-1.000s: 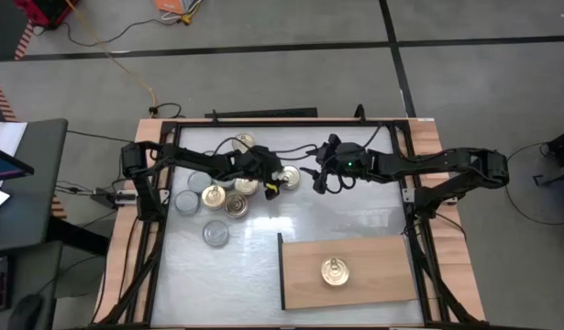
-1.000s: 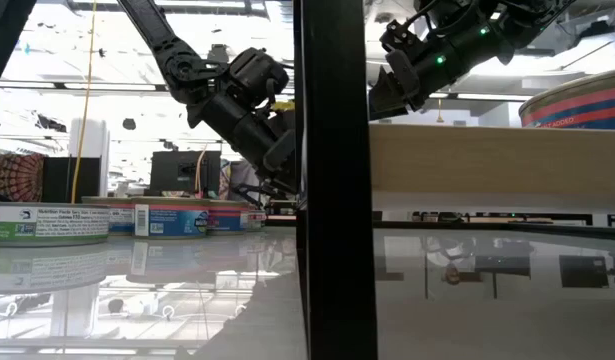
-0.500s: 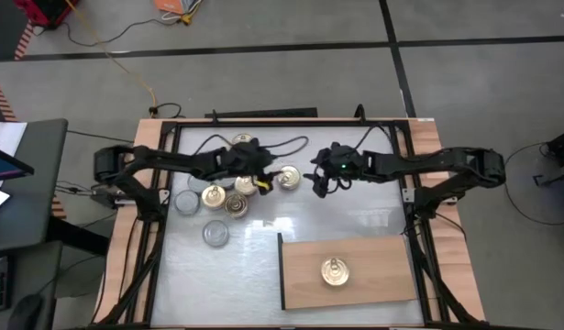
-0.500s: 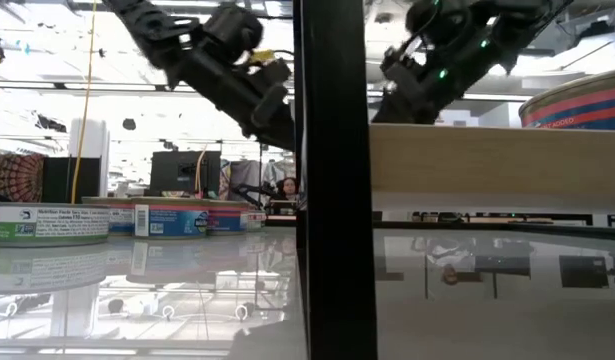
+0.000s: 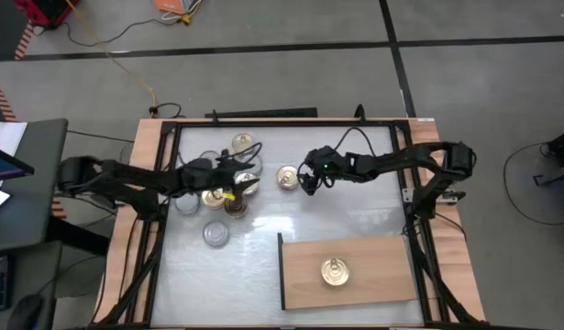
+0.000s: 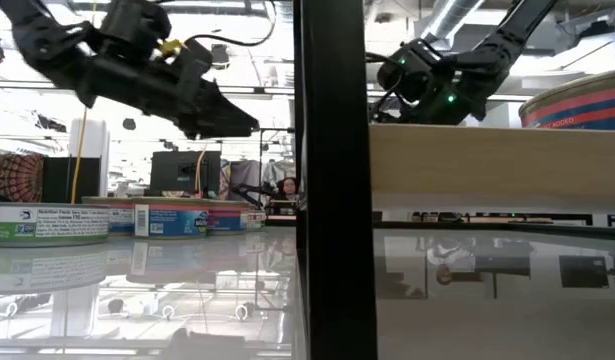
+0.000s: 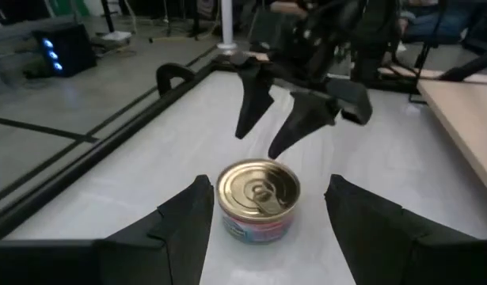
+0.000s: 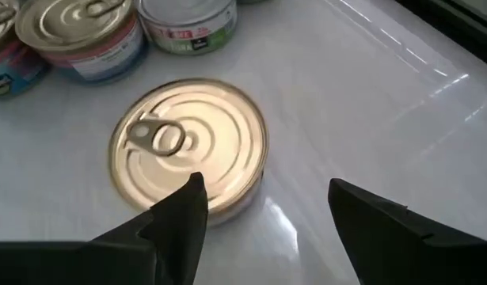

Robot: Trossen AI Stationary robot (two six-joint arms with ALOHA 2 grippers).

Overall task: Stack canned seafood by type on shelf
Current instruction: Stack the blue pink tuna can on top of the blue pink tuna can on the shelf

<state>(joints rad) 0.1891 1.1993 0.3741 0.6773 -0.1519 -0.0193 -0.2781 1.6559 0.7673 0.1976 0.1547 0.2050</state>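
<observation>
Left gripper point(image 5: 249, 183) retreated, open | shelf point(image 5: 373, 293): one gold-lidded can point(image 5: 334, 271)

I see a gold-lidded tin point(image 8: 188, 142) on the glossy white desk point(image 8: 370, 103), black pincer fingers point(image 8: 176, 218), and a light-brown shelf point(image 5: 373, 261) edged dark.

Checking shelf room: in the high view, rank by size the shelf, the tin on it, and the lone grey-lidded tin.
Shelf; then tin on it and grey-lidded tin, which look alike.
</observation>
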